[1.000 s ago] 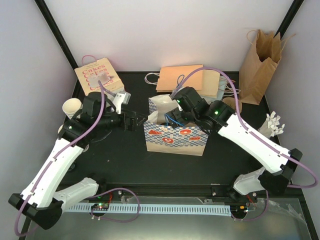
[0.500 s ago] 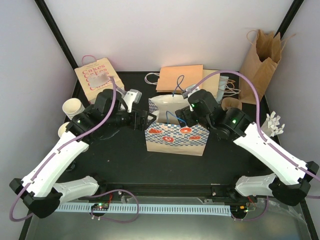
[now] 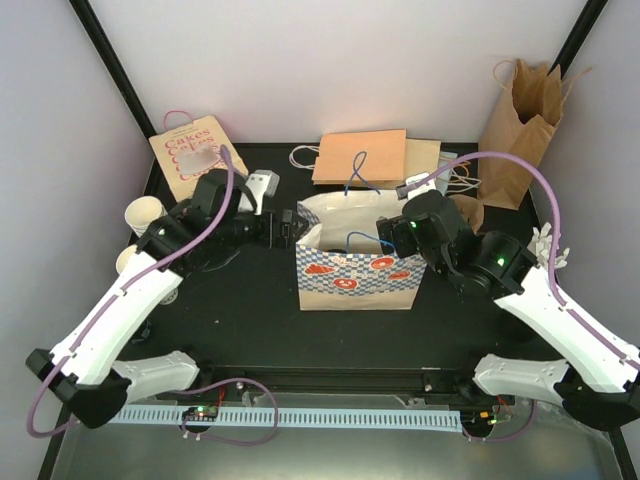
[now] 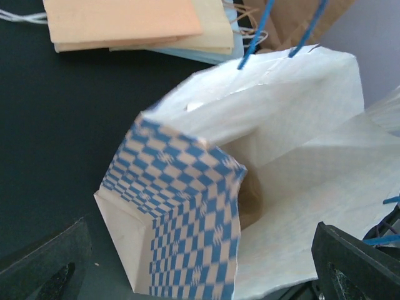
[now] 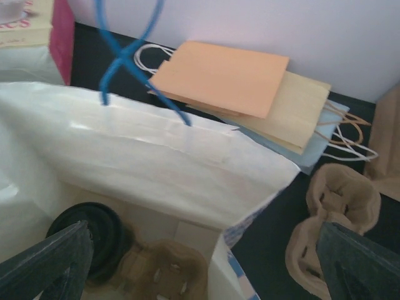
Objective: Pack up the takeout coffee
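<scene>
The blue-checked paper bag (image 3: 355,278) stands open mid-table. In the right wrist view a black lid (image 5: 94,236) sits on a cup held in a brown pulp carrier (image 5: 172,270) at the bag's bottom. My left gripper (image 3: 289,228) is open at the bag's left rim; the checked side panel (image 4: 184,212) lies between its spread fingers (image 4: 44,270). My right gripper (image 3: 389,238) is open and empty just above the bag's right rim (image 5: 250,181), fingers (image 5: 359,265) wide apart. Two cream ribbed cups (image 3: 143,214) stand at the far left.
A "Cakes" bag (image 3: 192,155) stands back left. Flat orange and tan bags (image 3: 365,157) lie behind the checked bag. A tall brown bag (image 3: 520,125) stands back right. A spare pulp carrier (image 5: 334,212) lies right of the checked bag.
My right gripper has drawn back out of the bag to its right rim. My left gripper has stayed at the bag's left rim. The bag now stands more upright and open.
</scene>
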`<state>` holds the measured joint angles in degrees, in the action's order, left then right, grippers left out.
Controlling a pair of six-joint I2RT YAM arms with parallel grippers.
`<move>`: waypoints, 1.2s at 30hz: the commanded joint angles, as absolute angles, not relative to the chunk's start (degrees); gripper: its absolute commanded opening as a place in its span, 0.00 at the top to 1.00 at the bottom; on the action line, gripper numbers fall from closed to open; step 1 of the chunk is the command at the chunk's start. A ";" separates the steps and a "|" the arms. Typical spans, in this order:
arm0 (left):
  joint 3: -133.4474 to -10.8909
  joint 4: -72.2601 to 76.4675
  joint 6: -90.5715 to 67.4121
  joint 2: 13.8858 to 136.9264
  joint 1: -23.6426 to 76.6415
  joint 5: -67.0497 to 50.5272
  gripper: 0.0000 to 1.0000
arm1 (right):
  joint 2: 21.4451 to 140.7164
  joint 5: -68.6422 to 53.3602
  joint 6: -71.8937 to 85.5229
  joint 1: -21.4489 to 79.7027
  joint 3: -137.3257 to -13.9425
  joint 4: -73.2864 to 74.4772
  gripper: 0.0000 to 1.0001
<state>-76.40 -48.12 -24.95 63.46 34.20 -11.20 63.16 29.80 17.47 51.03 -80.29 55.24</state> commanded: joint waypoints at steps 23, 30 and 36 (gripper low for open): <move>-90.20 -60.54 -39.04 82.59 43.87 -0.66 0.01 | 65.63 29.90 21.05 47.37 -80.59 60.24 0.00; -91.93 -61.98 -39.04 85.95 45.52 2.41 0.02 | 66.17 29.86 20.83 47.34 -80.77 60.47 0.00; -93.12 -67.36 -36.61 86.48 45.44 11.42 0.31 | 66.57 36.78 22.82 47.32 -80.93 63.55 0.00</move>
<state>-89.82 -62.06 -37.80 86.61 45.15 3.62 66.30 30.35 21.34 47.55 -80.64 61.14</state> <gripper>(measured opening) 0.781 0.999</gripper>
